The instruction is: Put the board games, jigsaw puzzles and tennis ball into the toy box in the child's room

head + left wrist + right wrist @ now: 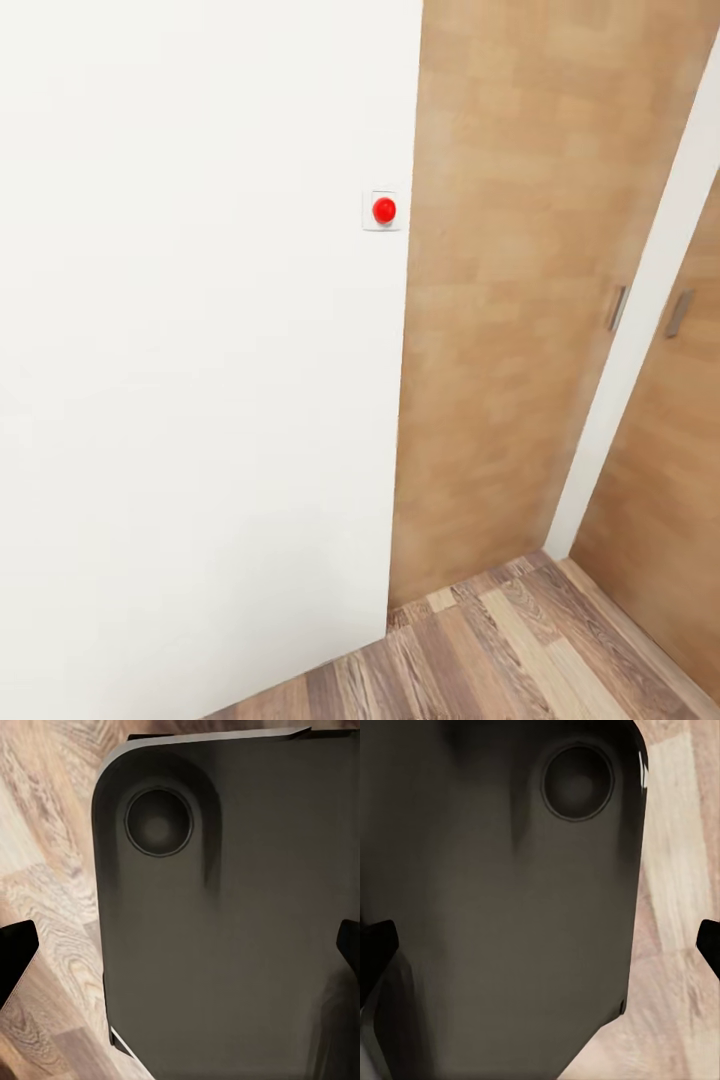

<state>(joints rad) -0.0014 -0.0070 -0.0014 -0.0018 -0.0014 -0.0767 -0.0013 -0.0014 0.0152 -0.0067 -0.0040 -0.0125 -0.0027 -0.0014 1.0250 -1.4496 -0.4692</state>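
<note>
The toys, the toy box, the table and the bed are out of view. In the left wrist view my left gripper (180, 952) is open, its dark fingertips (16, 960) at the picture's two edges with nothing held between them. Beyond it lies my own dark base panel (240, 907) over wood plank floor (52, 870). My right gripper (540, 945) is open too, fingertips (375, 949) wide apart. It hangs over the same dark body (495, 907) and floor (675, 907).
A white wall (190, 350) stands close ahead on the left, with a red button (384, 210) near its edge. Beside it are a wooden door (500, 300) with a grey handle (617, 308), a white post (640, 330) and a second wooden door (660, 450). Plank floor (500, 650) runs below.
</note>
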